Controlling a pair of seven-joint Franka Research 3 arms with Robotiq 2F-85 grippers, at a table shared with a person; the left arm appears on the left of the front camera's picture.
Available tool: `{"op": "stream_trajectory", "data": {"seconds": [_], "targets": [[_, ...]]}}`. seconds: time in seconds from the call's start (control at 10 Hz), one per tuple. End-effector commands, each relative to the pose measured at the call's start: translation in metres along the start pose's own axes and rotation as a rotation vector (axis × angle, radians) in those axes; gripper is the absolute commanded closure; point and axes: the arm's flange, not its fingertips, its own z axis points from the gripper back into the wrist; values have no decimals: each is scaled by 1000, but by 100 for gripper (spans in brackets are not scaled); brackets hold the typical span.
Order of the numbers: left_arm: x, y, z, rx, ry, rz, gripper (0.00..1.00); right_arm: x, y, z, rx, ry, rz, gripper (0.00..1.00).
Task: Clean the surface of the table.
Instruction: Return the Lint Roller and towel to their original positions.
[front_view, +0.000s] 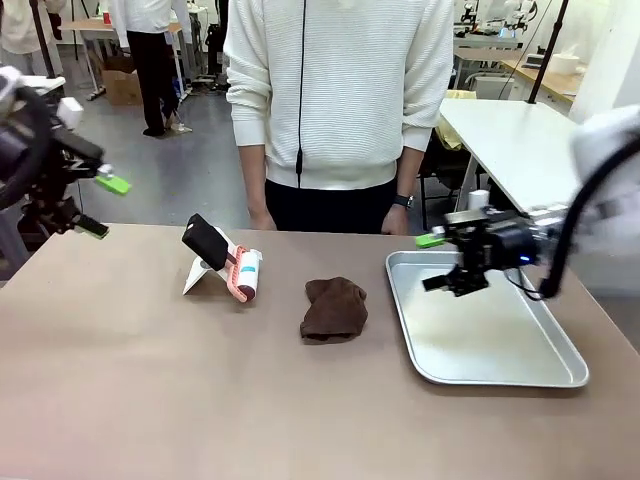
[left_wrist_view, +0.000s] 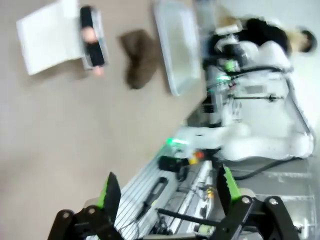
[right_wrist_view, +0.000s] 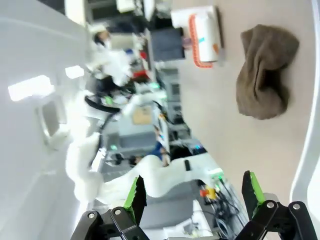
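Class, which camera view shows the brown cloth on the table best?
The front view: the brown cloth lies whole and sharp on the table, beside the metal tray. The right wrist view shows it sideways, fairly clearly; the left wrist view shows it small and blurred.

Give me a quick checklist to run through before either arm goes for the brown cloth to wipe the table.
1. Left gripper open and empty: ok, fingers spread, off the table's left edge.
2. Right gripper open and empty: ok, above the metal tray.
3. Brown cloth reachable: ok, crumpled on the table between the tray and the lint roller, touching neither.
4. Tray holding nothing: ok.
5. Person's hands off the table: ok, at the far edge.
6. Dirt on the surface: cannot tell.
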Motion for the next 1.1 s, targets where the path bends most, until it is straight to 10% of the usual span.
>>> {"op": "stream_trajectory", "data": {"seconds": [0.0, 0.5, 0.8, 1.0], "targets": [[-12, 26, 2, -254, 6, -62, 0, -45, -7, 57, 99, -172, 48, 0], [-19, 66, 35, -373, -79, -105, 0, -44, -56, 189, 221, -327, 6, 0], [-14, 77, 41, -294, -62, -26, 0, -35, -72, 190, 247, -412, 147, 0], [-22, 79, 42, -359, -97, -66, 0, -48, -67, 203, 226, -380, -2, 0]]}}
